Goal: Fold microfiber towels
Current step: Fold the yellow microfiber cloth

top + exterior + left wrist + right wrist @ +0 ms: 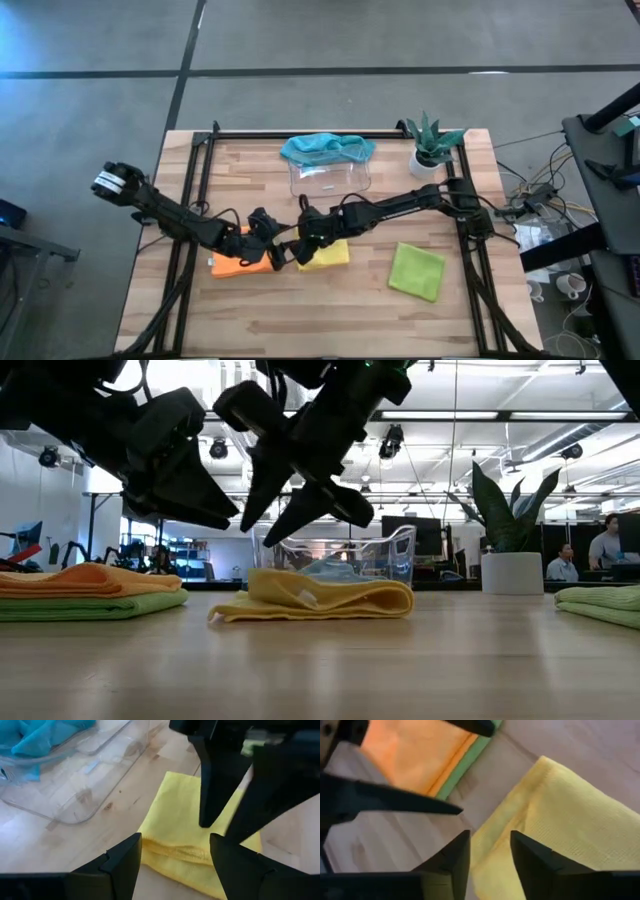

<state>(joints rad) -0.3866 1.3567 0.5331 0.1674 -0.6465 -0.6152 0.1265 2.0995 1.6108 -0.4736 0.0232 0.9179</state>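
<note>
A folded yellow towel [330, 255] [320, 597] lies flat on the table's middle. My right gripper [300, 250] [490, 845] hangs open just above its left end, fingers slanting down and clear of the cloth in the low view. My left gripper [272, 255] [175, 855] stands open to the left of the towel, pointing at it and touching nothing. An orange towel [235, 265] lies folded on a lime green one [100, 605] at the left. Another lime green towel [417, 270] lies at the right. A teal towel [327, 147] hangs over the tray's far rim.
A clear plastic tray [330, 178] stands behind the yellow towel. A small potted plant [433, 148] stands at the far right corner. Black frame rails [195, 190] run along the table's left, right and far sides. Bare wood lies along the near edge [320, 320].
</note>
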